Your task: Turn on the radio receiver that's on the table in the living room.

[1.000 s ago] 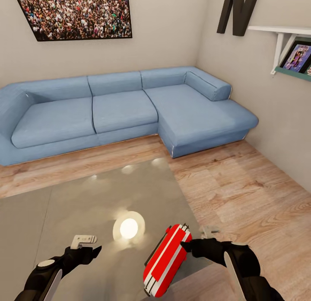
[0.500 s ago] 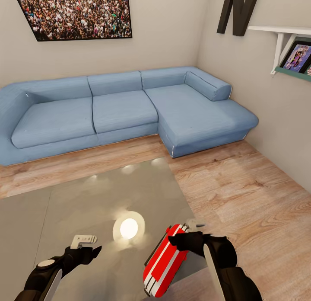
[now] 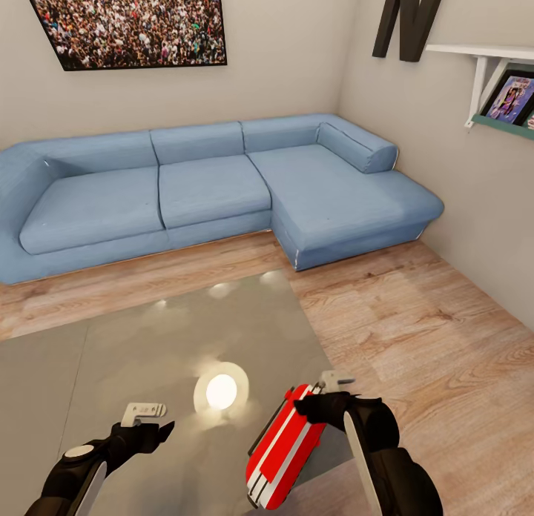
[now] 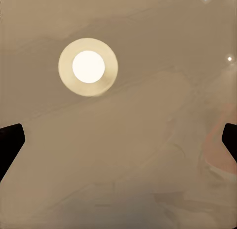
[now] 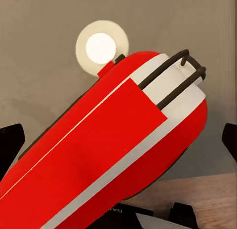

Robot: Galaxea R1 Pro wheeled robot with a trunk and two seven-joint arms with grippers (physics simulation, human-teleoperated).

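Observation:
The red radio receiver (image 3: 285, 445) with its white edge band sits on the glossy grey table (image 3: 148, 338) near the front right corner. In the right wrist view the radio receiver (image 5: 113, 155) lies close below, wire handle at its far end. My right gripper (image 3: 302, 407) hovers at the radio's far upper end, open, with the fingers (image 5: 11, 140) wide on either side; I cannot tell whether it touches. My left gripper (image 3: 165, 428) hangs open over bare tabletop to the radio's left, holding nothing (image 4: 118, 140).
A ceiling light reflection (image 3: 221, 390) glows on the tabletop between the arms. The blue L-shaped sofa (image 3: 222, 182) stands behind the table, with wood floor (image 3: 415, 331) to the right. A wall shelf (image 3: 486, 56) with a picture hangs at the right.
My right arm has swung left, bringing its gripper from beside the radio's right end to over its far upper end. The radio and left arm stayed still.

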